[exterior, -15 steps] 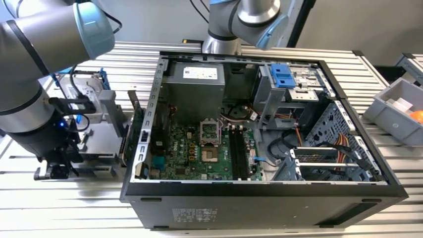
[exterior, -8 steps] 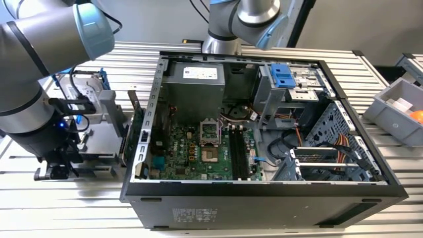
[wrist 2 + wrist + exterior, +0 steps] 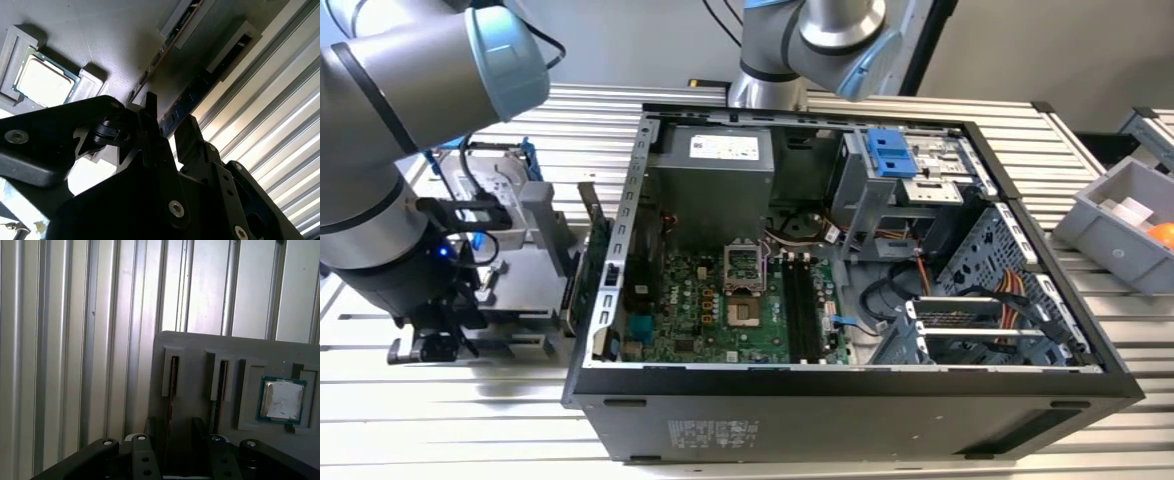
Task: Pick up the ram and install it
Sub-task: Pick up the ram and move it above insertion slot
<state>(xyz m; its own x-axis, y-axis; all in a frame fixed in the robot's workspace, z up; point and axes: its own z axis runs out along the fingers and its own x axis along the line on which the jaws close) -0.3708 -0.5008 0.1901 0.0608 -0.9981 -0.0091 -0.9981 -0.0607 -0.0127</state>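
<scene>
The gripper (image 3: 169, 124) hangs low over the grey holder (image 3: 100, 30), its two black fingers (image 3: 150, 112) parted by a narrow gap. The ram (image 3: 210, 75) stands on edge in a slot of the holder and runs straight into that gap, with a finger on each side. Whether either pad touches it I cannot tell, but it does not look clamped. In the first wrist view a second stick (image 3: 220, 385) stands in the next slot, just outside one finger, and the chip (image 3: 281, 399) lies further out past that stick. In the exterior view the gripper (image 3: 434, 345) is well apart from the open case (image 3: 854, 400).
</scene>
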